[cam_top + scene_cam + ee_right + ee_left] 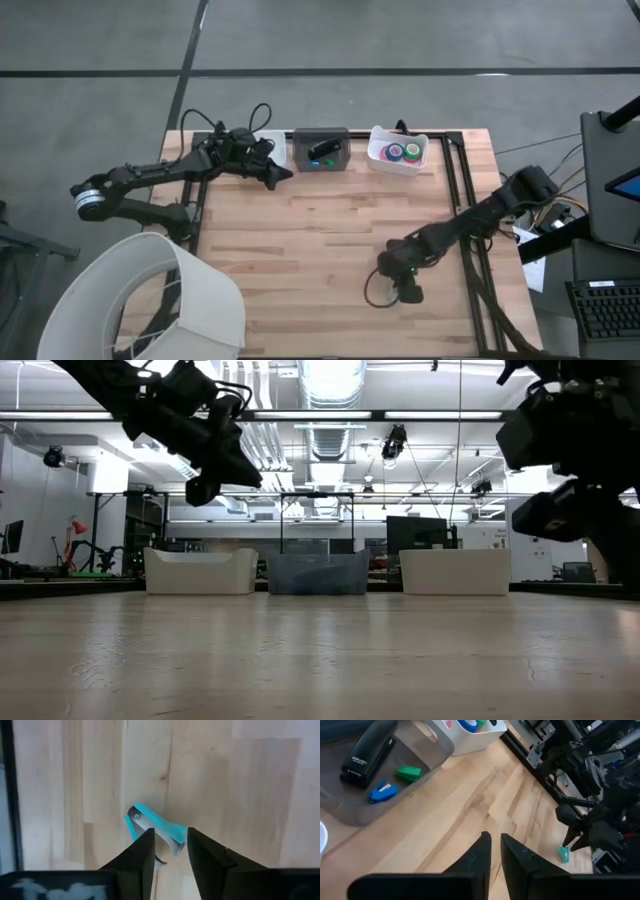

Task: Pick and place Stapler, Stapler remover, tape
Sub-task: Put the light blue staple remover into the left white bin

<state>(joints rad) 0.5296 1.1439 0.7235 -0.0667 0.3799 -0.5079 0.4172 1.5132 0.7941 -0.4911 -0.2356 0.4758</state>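
A teal staple remover (156, 826) with silvery claws sits between the fingers of my right gripper (170, 842), over the table's near middle (400, 280). It also shows under that gripper in the left wrist view (563, 854). My left gripper (492, 842) is shut on nothing and hovers above the table by the far bins (275, 175). The black stapler (367, 755) lies in the grey bin (322, 150) with a blue remover (382, 792) and a green remover (408, 772). The tape rolls (400, 152) lie in the white bin on the right. My right gripper is still closing on the teal staple remover at its clawed end (175, 839) with the two fingers, which come from above and point down. The hinge end (136, 817) sticks out to one side. The remover is still on the table.
Three bins stand in a row along the far edge: a white one (265, 145) behind my left gripper, the grey one, and the white tape bin (398, 165). A black rail (465, 210) runs along the table's right side. A white lampshade-like object (160, 300) overlaps the near left corner.
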